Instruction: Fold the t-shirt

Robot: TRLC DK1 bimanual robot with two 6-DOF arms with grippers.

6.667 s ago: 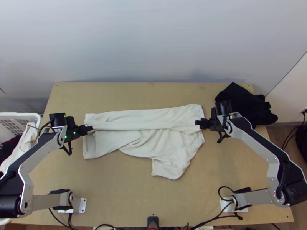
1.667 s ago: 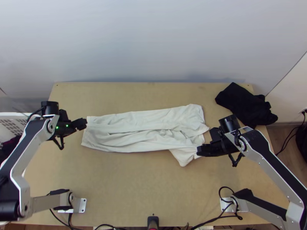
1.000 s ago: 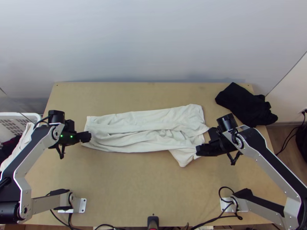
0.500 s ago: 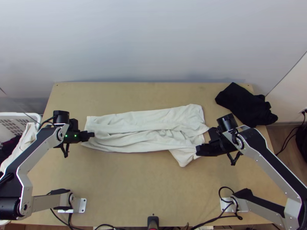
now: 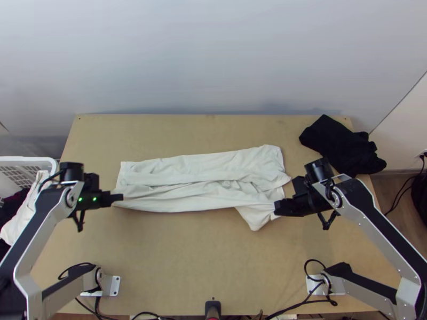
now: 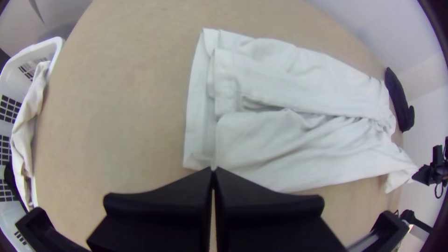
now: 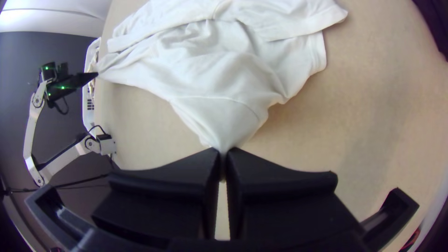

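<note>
Jaws closed on white t-shirt (image 5: 213, 162) at 2 spots: left gripper (image 5: 120, 197) pinching near corner, right gripper (image 5: 277, 208) sleeve (image 7: 221, 121), cloth folded in long strip across counter (image 5: 187, 256).

Seen from above, a crumpled black cloth (image 5: 341, 144) lies at two o'clock on the wooden table (image 5: 187, 266), part of it hanging past the edge. At nine o'clock, just beside the table, we find a white slatted basket (image 5: 32, 159) holding dark fabric (image 5: 12, 201) and a pale cloth (image 5: 22, 216) draped at its rim. Toward three o'clock, we note black cables (image 5: 408, 181) running from a wall socket (image 5: 425, 153) above a wood-look floor (image 5: 388, 200).
</note>
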